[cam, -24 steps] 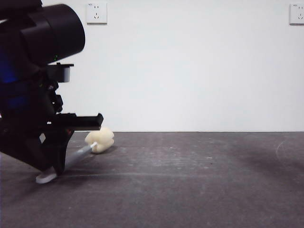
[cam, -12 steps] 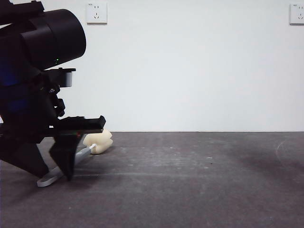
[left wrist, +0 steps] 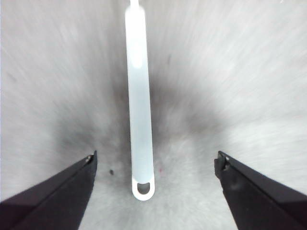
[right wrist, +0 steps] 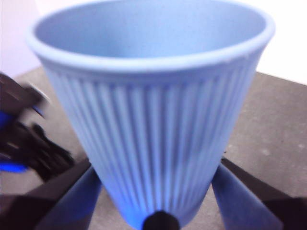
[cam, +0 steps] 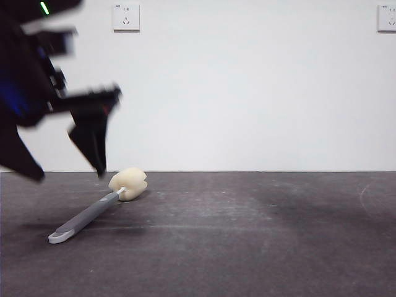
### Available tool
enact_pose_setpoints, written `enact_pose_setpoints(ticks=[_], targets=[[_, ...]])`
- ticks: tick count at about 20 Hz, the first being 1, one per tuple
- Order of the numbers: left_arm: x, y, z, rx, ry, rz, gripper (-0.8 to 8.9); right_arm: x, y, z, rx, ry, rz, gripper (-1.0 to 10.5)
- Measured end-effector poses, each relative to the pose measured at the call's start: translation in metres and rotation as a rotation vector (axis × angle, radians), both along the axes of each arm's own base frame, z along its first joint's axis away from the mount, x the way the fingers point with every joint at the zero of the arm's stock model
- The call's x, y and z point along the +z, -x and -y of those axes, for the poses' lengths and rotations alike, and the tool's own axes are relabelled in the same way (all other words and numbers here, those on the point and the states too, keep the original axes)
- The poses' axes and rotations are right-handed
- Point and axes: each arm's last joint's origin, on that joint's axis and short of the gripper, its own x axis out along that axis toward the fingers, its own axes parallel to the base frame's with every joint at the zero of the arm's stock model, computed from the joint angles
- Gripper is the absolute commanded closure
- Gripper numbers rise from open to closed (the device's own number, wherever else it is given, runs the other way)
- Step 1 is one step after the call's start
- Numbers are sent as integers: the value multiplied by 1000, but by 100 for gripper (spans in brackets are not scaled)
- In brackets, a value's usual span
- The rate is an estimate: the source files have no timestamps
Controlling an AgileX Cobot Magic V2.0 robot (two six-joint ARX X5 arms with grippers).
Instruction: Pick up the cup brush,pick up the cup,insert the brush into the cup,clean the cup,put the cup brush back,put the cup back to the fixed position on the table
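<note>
The cup brush [cam: 86,216] lies flat on the table [cam: 260,241] at the left, with its cream sponge head [cam: 128,184] farther back and its white looped end nearest the front. My left gripper [cam: 69,168] hangs open above it, touching nothing. In the left wrist view the pale handle [left wrist: 139,96] runs between the wide-apart jaws of my left gripper [left wrist: 156,160]. The blue ribbed cup [right wrist: 153,115] fills the right wrist view, upright, with my right gripper [right wrist: 156,167] shut on its lower part. Neither the cup nor the right gripper shows in the front view.
A white wall with two sockets [cam: 125,17] stands behind the table's far edge. In the right wrist view the blurred dark left arm [right wrist: 29,139] appears beyond the cup.
My left gripper has let go of the brush handle and risen up. The brush now lies alone on the table.
</note>
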Motion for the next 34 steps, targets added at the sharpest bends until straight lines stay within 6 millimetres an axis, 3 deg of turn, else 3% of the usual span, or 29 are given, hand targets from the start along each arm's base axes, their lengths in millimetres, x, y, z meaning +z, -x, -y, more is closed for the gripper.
enact_pose_setpoints(ticks=[4,8,13,18,26,34], targets=[[41,32,-24,-28,49,119,402,-54,-31,-25,-46,57,-25,959],[63,64,-49,-36,91,193,402,-107,-55,-31,-112,53,-36,959],[71,87,-67,-37,113,225,404,-161,-85,-31,-196,76,-79,959],[66,93,-71,-38,72,169,404,-202,-112,-30,-245,74,-108,959],[66,93,-71,-38,75,173,404,-225,-138,-9,-277,31,-118,959],[67,93,-71,-38,77,176,404,-231,-142,-3,-246,38,-170,930]])
